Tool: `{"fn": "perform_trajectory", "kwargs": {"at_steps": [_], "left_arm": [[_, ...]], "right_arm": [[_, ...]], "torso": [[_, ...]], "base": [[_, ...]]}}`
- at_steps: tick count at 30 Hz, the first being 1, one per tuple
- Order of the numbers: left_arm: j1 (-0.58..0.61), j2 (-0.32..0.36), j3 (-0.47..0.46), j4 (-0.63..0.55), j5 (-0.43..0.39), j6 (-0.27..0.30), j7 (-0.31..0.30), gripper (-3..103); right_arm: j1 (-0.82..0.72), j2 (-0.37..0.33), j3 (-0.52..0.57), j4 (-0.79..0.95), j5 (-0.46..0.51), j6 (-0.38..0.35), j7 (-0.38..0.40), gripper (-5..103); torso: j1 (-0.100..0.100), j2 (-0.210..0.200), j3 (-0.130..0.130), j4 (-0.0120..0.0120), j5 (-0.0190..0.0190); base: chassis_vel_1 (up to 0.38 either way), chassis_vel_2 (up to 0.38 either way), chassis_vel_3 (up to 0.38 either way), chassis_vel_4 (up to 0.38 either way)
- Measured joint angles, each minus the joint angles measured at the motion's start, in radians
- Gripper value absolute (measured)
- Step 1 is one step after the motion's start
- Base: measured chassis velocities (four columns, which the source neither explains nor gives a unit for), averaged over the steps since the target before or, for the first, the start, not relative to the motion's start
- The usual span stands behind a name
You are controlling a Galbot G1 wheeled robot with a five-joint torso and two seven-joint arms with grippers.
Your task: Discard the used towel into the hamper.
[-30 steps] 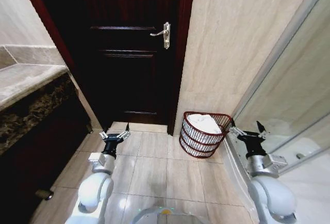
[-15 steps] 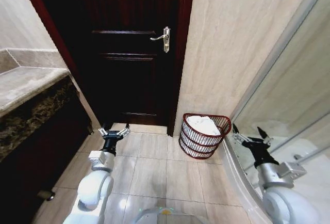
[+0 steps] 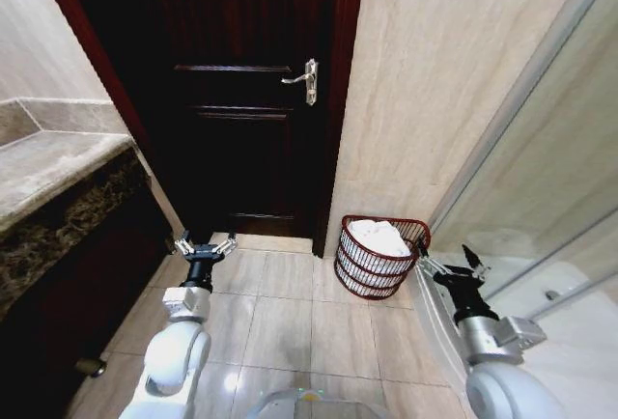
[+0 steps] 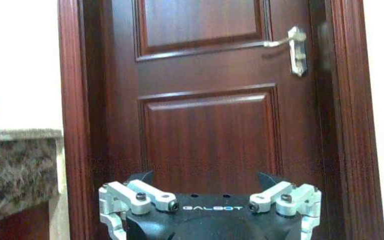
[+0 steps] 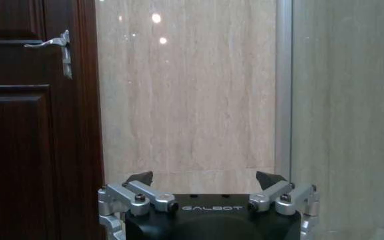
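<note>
One hamper [image 3: 377, 257] on the tiled floor against the wall, just right of the door [image 3: 241, 100], one white towel [image 3: 379, 237] inside. Two grippers, both empty with fingers spread: left gripper [image 3: 204, 245] low before the door, right gripper [image 3: 451, 265] just beside the hamper.

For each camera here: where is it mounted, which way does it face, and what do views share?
Head: high, looking down at floor, hamper with towel; left hand and right hand, both open.
Left wrist: behind the left hand, facing the door.
Right wrist: behind the right hand, facing the wall.
Shared: the door handle shows in all three.
</note>
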Motion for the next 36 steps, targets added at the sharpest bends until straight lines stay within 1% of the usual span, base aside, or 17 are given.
{"fn": "perform_trajectory", "kwargs": {"at_steps": [3, 4, 5, 6, 8, 10, 12, 17, 20, 27, 36], "left_arm": [[0.010, -0.002, 0.000, 0.028, 0.002, -0.023, -0.001, 100], [0.018, -0.004, -0.003, 0.033, 0.001, -0.035, -0.001, 100], [0.018, -0.004, -0.003, 0.033, 0.001, -0.035, -0.001, 100], [0.025, -0.005, -0.007, 0.038, 0.001, -0.048, 0.001, 100], [0.032, -0.010, -0.011, 0.041, 0.001, -0.061, 0.003, 100], [0.033, -0.011, -0.011, 0.040, 0.001, -0.062, 0.004, 100], [0.040, -0.019, -0.009, 0.029, -0.002, -0.063, 0.004, 100], [0.047, -0.029, 0.000, 0.010, -0.007, -0.058, 0.001, 100], [0.047, -0.032, 0.002, 0.009, -0.010, -0.051, -0.013, 100], [0.057, -0.034, -0.001, 0.009, -0.010, -0.051, -0.022, 100], [0.058, -0.032, -0.003, 0.008, -0.009, -0.050, -0.033, 100]], "right_arm": [[0.009, 0.020, -0.004, -0.047, -0.039, 0.063, -0.011, 100], [0.001, 0.031, 0.000, -0.073, -0.060, 0.105, -0.025, 100], [0.001, 0.031, 0.000, -0.073, -0.060, 0.105, -0.025, 100], [-0.017, 0.039, 0.003, -0.085, -0.068, 0.137, -0.040, 100], [-0.047, 0.043, 0.003, -0.092, -0.069, 0.174, -0.057, 100], [-0.050, 0.044, 0.002, -0.093, -0.069, 0.178, -0.058, 100], [-0.062, 0.045, -0.004, -0.096, -0.070, 0.205, -0.061, 100], [-0.068, 0.040, -0.007, -0.080, -0.069, 0.212, -0.059, 100], [-0.073, 0.035, -0.004, -0.066, -0.066, 0.213, -0.056, 100], [-0.093, 0.031, 0.007, -0.058, -0.062, 0.238, -0.052, 100], [-0.080, 0.031, -0.001, -0.053, -0.065, 0.233, -0.051, 100]], "torso": [[0.005, 0.014, 0.009, 0.0001, -0.0001], [0.008, 0.020, 0.013, 0.0001, 0.0003], [0.008, 0.020, 0.013, 0.0001, 0.0003], [0.010, 0.028, 0.018, 0.0001, 0.0002], [0.014, 0.039, 0.024, 0.0000, -0.0001], [0.015, 0.041, 0.026, 0.0000, 0.0000], [0.020, 0.051, 0.032, 0.0000, 0.0000], [0.026, 0.065, 0.040, 0.0000, 0.0001], [0.029, 0.074, 0.044, 0.0000, 0.0001], [0.040, 0.101, 0.060, 0.0000, 0.0001], [0.052, 0.128, 0.075, 0.0000, 0.0001]], "base": [[0.000, 0.000, 0.000, 0.000], [0.000, 0.000, 0.000, 0.000], [0.000, 0.000, 0.000, 0.000], [0.000, 0.000, 0.000, 0.000], [0.000, 0.000, 0.000, 0.000], [0.000, 0.000, 0.000, 0.000], [0.000, 0.000, 0.000, 0.000], [0.000, 0.000, 0.000, 0.000], [0.000, 0.000, 0.000, 0.000], [0.000, 0.000, 0.000, 0.000], [0.000, 0.000, 0.000, 0.000]]}}
